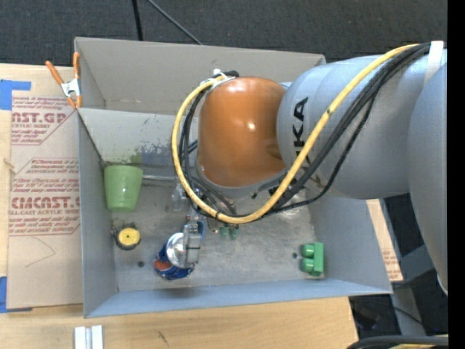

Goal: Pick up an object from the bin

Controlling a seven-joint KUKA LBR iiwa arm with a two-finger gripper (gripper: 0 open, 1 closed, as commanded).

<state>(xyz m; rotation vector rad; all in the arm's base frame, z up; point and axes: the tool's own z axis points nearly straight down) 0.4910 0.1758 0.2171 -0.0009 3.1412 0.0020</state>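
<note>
the grey metal bin (92,217) has sloping walls and a flat floor (254,264), scuffed and dull, with darker greenish staining along the foot of the far wall. the bin rests on a light wooden surface (254,322), which shows along the bin's near edge. beyond its far edge lies a dark, speckled floor (290,13).

the arm (385,122) comes in over the bin's right edge, wrapped with yellow and black cables (330,107). its orange cover (240,133) hangs over the middle of the bin. below the cover, the gripper (191,244) is low over the floor near the bin's near wall, left of centre. it is right against a small shiny object (173,257), silvery on top with blue and red at its base. whether the gripper is open or closed on it cannot be told.

a light green cup (122,186) lies by the left wall, well apart from the gripper. a small yellow disc (128,237) sits just below it, between the cup and the near-left corner. a green block (312,259) lies alone near the near-right corner.
</note>
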